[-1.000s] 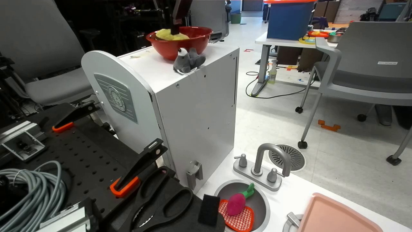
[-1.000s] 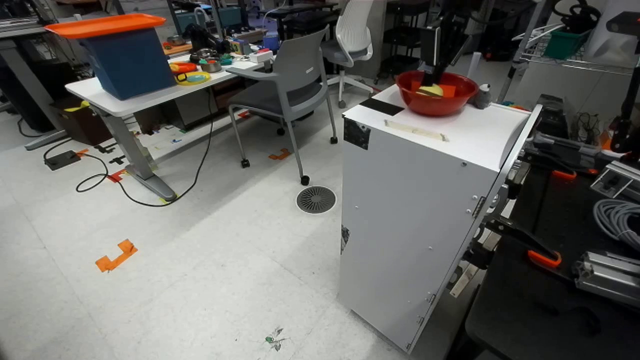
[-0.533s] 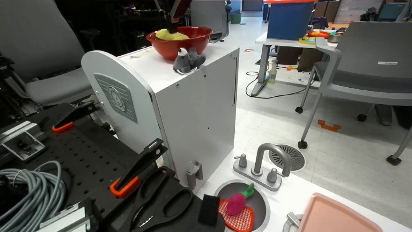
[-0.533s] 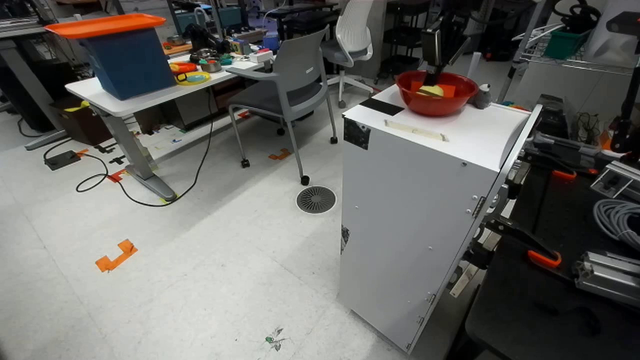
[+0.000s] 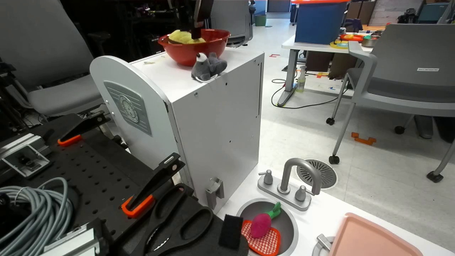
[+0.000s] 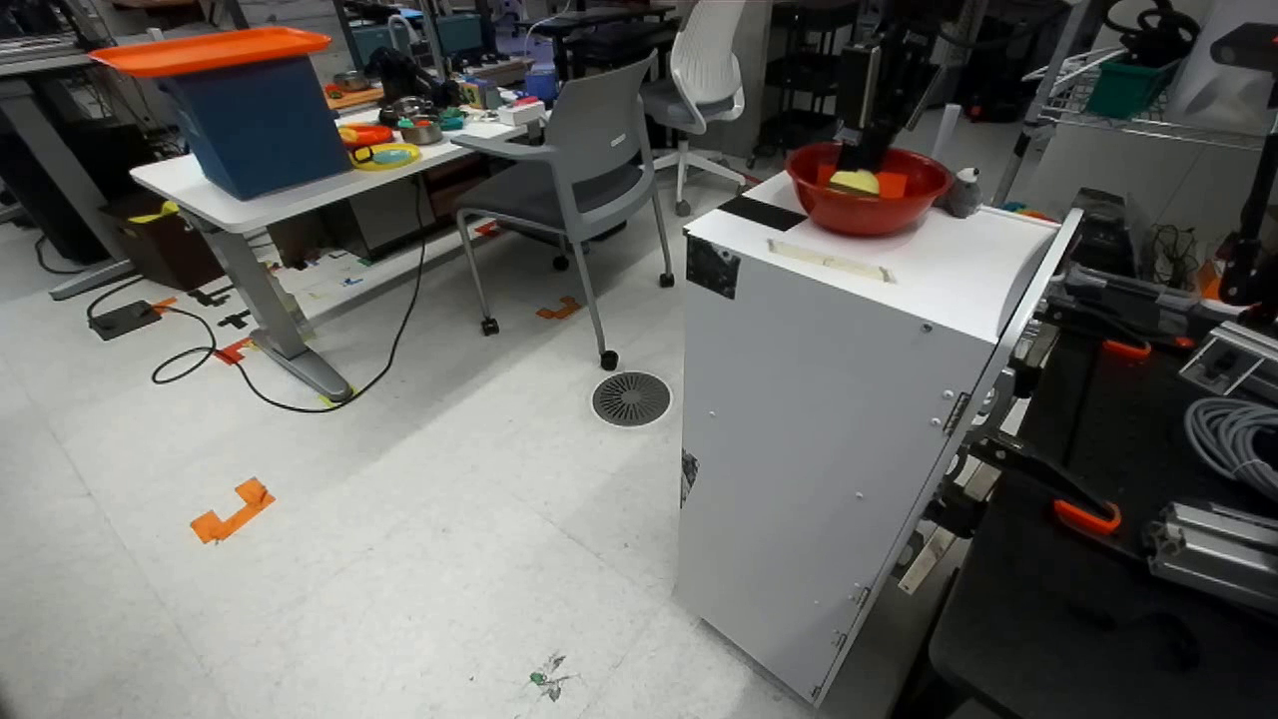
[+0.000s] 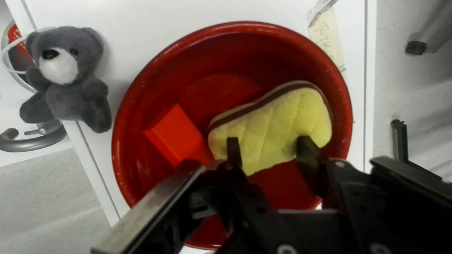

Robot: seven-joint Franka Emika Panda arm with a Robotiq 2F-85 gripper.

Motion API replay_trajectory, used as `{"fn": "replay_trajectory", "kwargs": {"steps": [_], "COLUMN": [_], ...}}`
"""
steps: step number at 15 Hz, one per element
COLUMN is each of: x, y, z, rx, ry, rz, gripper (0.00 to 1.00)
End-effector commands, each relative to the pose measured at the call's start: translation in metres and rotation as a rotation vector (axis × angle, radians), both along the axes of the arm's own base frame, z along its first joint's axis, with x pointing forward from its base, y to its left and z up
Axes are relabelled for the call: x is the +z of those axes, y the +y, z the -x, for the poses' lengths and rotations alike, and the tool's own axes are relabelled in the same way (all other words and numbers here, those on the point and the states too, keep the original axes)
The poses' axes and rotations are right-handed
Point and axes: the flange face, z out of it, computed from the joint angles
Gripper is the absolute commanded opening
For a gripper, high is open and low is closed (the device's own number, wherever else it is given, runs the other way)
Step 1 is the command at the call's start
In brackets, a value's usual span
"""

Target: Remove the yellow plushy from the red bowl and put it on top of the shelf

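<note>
The yellow plushy [image 7: 272, 118], quilted with a brown stripe along one edge, lies inside the red bowl [image 7: 243, 49] in the wrist view. That bowl stands on the flat top of the white shelf [image 5: 220, 113], as both exterior views show. My gripper [image 7: 268, 138] reaches down into the bowl, its jaws apart over the plushy. One finger [image 7: 233, 150] overlaps the plushy's narrower end; the tip of the opposite one is against its lower edge. Whether the tips press into the cloth, I cannot tell. In an exterior view, yellow cloth [image 5: 179, 36] shows above the bowl's rim.
An orange block [image 7: 178, 132] shares the bowl with the plushy. Close beside the bowl, at the shelf's edge, sits a grey plush bear [image 7: 67, 77]. A sink with a faucet [image 5: 302, 174] is below the shelf; a black pegboard table [image 5: 92, 170] adjoins it.
The bowl and plushy have shifted slightly left in both exterior views. My gripper, tilted half a second ago, stands more upright now.
</note>
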Motion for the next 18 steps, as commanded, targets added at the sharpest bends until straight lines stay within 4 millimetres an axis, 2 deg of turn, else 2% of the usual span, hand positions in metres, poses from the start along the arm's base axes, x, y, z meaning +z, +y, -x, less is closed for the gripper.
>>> {"fn": "replay_trajectory", "kwargs": {"steps": [1,4,5,18], "x": [0.0016,0.001,0.0011,-0.0027], "y": [-0.0024,-0.0025,-0.0025,0.0044], "z": [-0.0019,-0.0025,-0.0026,-0.0062], "rx": [0.001,0.001,0.001,-0.093], "ry": [-0.005,-0.004,-0.004,0.017], "rz": [-0.021,-0.022,-0.022,-0.077], "gripper": [0.76,0.99,1.0,1.0]}}
